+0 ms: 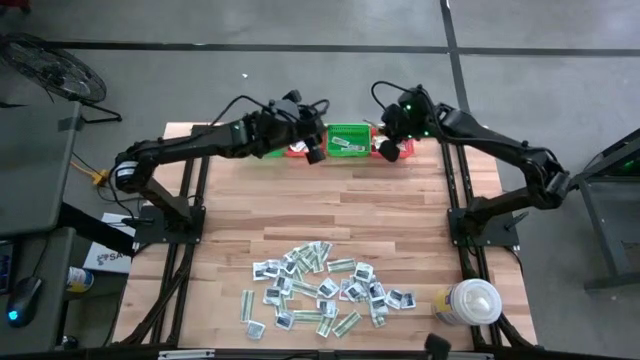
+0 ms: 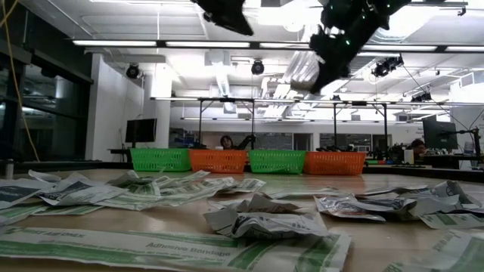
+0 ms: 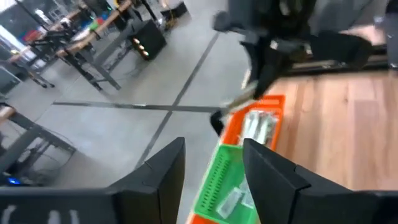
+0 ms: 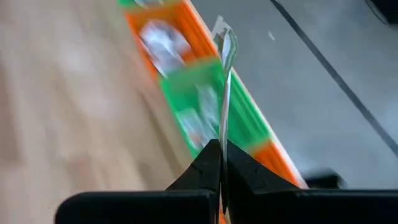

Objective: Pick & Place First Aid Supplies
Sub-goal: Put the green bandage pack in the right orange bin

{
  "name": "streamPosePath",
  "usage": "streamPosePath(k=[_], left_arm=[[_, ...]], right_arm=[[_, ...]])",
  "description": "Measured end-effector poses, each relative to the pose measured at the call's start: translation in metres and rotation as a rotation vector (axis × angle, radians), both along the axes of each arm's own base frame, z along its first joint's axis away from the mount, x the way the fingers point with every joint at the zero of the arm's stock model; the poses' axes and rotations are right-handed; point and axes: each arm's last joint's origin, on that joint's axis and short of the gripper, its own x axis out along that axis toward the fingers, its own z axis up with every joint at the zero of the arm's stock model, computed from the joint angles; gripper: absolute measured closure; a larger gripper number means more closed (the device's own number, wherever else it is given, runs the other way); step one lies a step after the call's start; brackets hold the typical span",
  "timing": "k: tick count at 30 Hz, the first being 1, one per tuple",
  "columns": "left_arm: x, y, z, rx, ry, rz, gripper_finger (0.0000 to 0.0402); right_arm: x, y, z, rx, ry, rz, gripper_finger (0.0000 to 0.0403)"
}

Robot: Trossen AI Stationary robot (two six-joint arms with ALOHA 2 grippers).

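Both grippers over the basket row at the table's far edge.

I see my right gripper (image 4: 221, 163) pinching a thin packet (image 4: 225, 74) edge-on above the baskets (image 2: 277, 161); my left gripper (image 3: 214, 171) hangs spread and empty over a green basket (image 1: 347, 139). The first aid supplies (image 1: 320, 290) lie heaped near the front edge, beside a white container (image 1: 468, 302); bare wood lies between heap and baskets.

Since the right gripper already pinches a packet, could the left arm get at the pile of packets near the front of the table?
Probably yes: the left gripper is open and empty above the baskets, and bare table lies between it and the pile of packets.
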Motion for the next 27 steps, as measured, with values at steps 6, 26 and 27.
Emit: streamPosePath(k=[6,26,27], left_arm=[[-0.022,0.013,0.004,-0.027,0.064,0.020,0.0244],[-0.031,0.042,-0.040,-0.183,0.131,-0.314,0.0243],[-0.032,0.043,-0.043,-0.193,0.134,-0.325,0.0243]], right_arm=[[-0.015,-0.016,-0.019,0.000,0.212,-0.045,0.0403],[0.001,-0.054,-0.100,0.079,0.567,0.117,0.0403],[0.000,-0.056,-0.101,0.081,0.571,0.111,0.0403]])
